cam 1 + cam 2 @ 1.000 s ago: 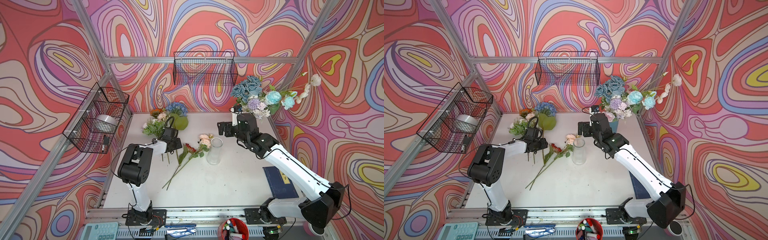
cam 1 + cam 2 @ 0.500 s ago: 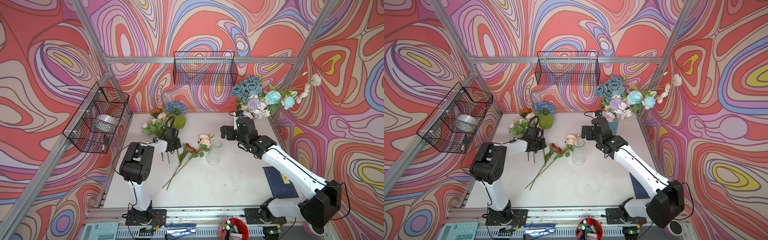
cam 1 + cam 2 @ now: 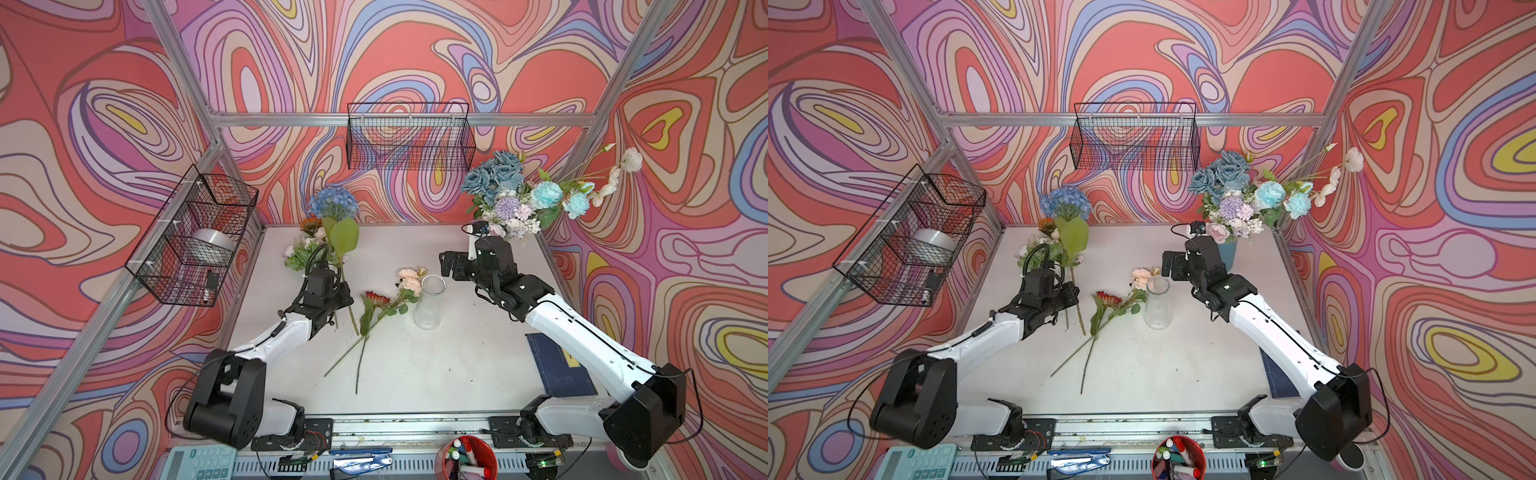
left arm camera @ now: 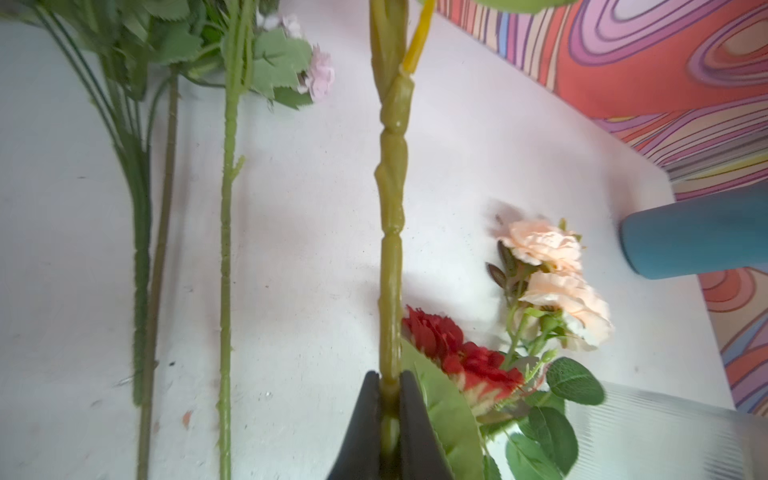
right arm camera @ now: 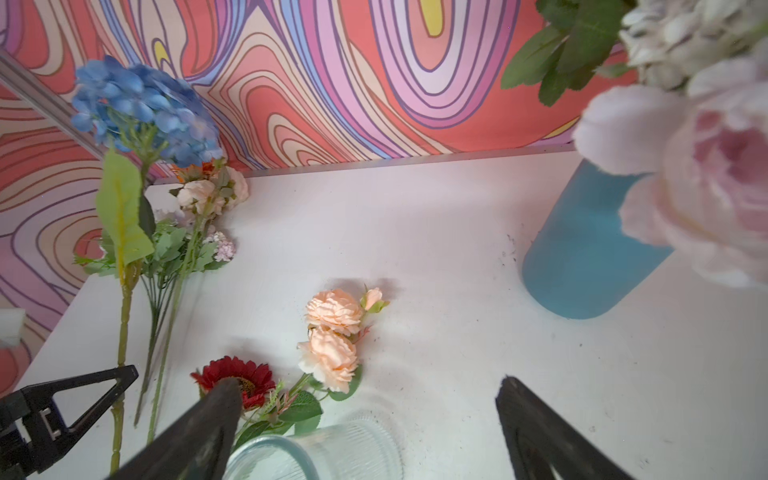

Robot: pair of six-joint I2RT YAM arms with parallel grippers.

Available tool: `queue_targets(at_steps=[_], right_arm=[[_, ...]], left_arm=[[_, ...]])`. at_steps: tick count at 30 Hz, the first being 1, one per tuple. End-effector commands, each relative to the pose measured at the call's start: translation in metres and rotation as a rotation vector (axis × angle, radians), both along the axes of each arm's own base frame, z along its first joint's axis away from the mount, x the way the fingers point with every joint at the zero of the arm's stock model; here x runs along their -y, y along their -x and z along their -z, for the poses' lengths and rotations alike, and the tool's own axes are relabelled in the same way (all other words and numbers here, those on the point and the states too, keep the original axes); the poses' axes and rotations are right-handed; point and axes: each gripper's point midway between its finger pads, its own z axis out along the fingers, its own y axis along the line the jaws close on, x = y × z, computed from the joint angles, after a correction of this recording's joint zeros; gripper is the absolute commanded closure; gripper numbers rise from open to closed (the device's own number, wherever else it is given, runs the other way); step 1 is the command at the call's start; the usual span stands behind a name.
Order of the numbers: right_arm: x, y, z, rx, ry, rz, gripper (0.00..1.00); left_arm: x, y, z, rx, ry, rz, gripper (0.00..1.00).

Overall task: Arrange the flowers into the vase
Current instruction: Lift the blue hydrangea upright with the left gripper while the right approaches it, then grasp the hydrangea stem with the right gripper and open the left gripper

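My left gripper (image 4: 390, 378) is shut on the thick green stem of the blue hydrangea (image 3: 333, 202), whose bloom rises at the back left. A red daisy (image 3: 376, 299) and a peach rose sprig (image 3: 409, 278) lie on the white table (image 3: 415, 374) beside the empty clear glass vase (image 3: 430, 303). More flowers (image 3: 303, 249) lie piled at the back left. In both top views my right gripper (image 3: 451, 266) hangs open just right of the glass vase's rim, holding nothing. A blue vase (image 3: 1227, 253) at the back right holds a bouquet (image 3: 519, 195).
Black wire baskets hang on the left wall (image 3: 195, 237) and the back wall (image 3: 411, 137). A dark blue book (image 3: 557, 365) lies at the table's right edge. A red cup of markers (image 3: 467, 457) and a calculator (image 3: 199, 463) sit in front.
The left gripper has shut on the hydrangea stem, and the bloom has shifted slightly left and up. The right gripper has drifted a little toward the glass vase, still open.
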Motion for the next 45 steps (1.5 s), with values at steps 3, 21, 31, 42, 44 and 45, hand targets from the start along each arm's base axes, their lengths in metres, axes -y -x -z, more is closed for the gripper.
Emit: queue_targets(at_steps=[3, 21, 31, 42, 44, 45], right_arm=[[-0.054, 0.013, -0.025, 0.062, -0.144, -0.303, 0.06], [-0.195, 0.062, -0.083, 0.075, -0.334, -0.870, 0.27], [-0.207, 0.062, -0.086, 0.087, -0.407, -0.887, 0.49], [-0.213, 0.061, -0.072, 0.031, -0.433, -0.894, 0.81], [-0.213, 0.061, -0.072, 0.031, -0.432, -0.893, 0.89], [-0.212, 0.061, -0.072, 0.030, -0.432, -0.892, 0.91]], left_arm=[[-0.012, 0.011, -0.073, 0.273, 0.100, -0.070, 1.00], [0.057, 0.062, -0.185, 0.708, 0.139, 0.360, 1.00], [0.100, 0.076, -0.189, 0.729, 0.143, 0.494, 1.00], [0.113, 0.081, -0.186, 0.731, 0.138, 0.545, 1.00], [0.113, 0.081, -0.187, 0.736, 0.137, 0.546, 1.00], [0.112, 0.082, -0.188, 0.737, 0.137, 0.546, 1.00]])
